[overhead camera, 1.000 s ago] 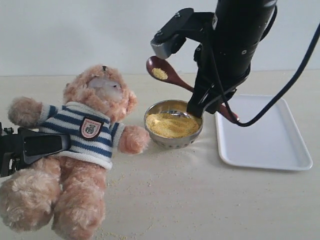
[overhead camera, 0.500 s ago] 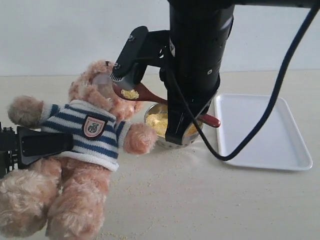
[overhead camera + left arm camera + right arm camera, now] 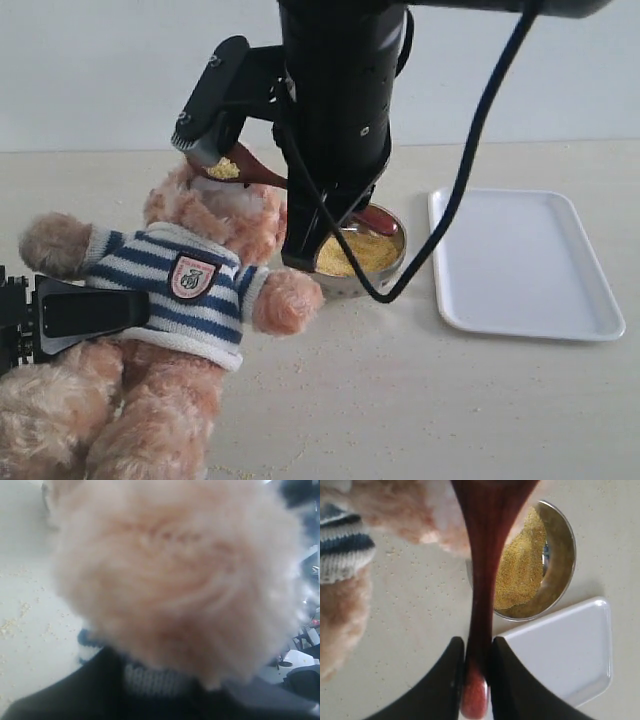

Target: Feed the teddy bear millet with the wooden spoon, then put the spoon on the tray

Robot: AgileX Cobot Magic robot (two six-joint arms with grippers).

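Wooden spoon raised to teddy bear, right gripper clamped on handle.
Fingers pinch the handle near its tail end. Spoon's oval end, carrying a little millet, sits at 12 o'clock of the bear's head. Steel bowl of grain at 3 o'clock of the bear; tray at 3 o'clock of that bowl. Left gripper against the bear's side; fur fills its wrist view, grip unreadable.

A pale beige tabletop meets a plain white wall behind it.
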